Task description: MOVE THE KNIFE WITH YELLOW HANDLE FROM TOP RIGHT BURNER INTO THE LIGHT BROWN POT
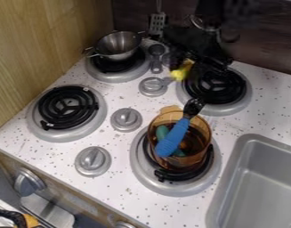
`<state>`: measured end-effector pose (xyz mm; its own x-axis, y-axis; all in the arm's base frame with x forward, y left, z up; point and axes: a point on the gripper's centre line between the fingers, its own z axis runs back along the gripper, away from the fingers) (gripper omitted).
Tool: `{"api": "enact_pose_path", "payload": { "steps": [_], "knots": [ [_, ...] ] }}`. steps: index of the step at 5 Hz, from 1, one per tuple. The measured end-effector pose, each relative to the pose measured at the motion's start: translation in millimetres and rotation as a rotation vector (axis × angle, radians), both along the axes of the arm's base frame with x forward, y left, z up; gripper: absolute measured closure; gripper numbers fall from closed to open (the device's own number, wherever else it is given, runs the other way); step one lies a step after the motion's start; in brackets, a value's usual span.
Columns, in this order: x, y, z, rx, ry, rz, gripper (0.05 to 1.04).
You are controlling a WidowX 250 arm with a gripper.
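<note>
The black gripper [198, 54] hangs at the upper right, over the back edge of the top right burner [216, 85]. Right against its lower left side is the yellow handle of the knife [182, 70]; a greyish part, likely the blade, points down-left toward a stove knob. Whether the knife is held or resting cannot be made out. The light brown see-through pot [178, 162] stands on the bottom right burner [139, 165]. A blue-handled utensil [173, 137] leans in it, its black head above the rim, with a green item [162, 132] beside it.
A metal strainer bowl [118, 45] sits on the top left burner, with a dark grey utensil [156, 58] to its right. Between the burners are stove knobs [126, 119]. The bottom left burner [67, 107] is bare. A grey sink [260, 178] lies at the right.
</note>
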<state>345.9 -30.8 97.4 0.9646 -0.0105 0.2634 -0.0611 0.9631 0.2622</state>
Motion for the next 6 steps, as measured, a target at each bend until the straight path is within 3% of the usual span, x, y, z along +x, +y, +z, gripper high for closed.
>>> {"api": "enact_pose_path", "payload": {
  "steps": [2, 3, 4, 6],
  "knots": [
    [-48, -29, 12.1, -0.057, 0.075, 0.141, 0.676],
    [-66, -46, 5.0, -0.115, 0.128, 0.163, 0.676],
    [-71, -53, 3.6, -0.149, 0.168, 0.131, 0.676],
    [-69, -58, -15.3, -0.162, 0.200, 0.081, 0.676]
  ]
}}
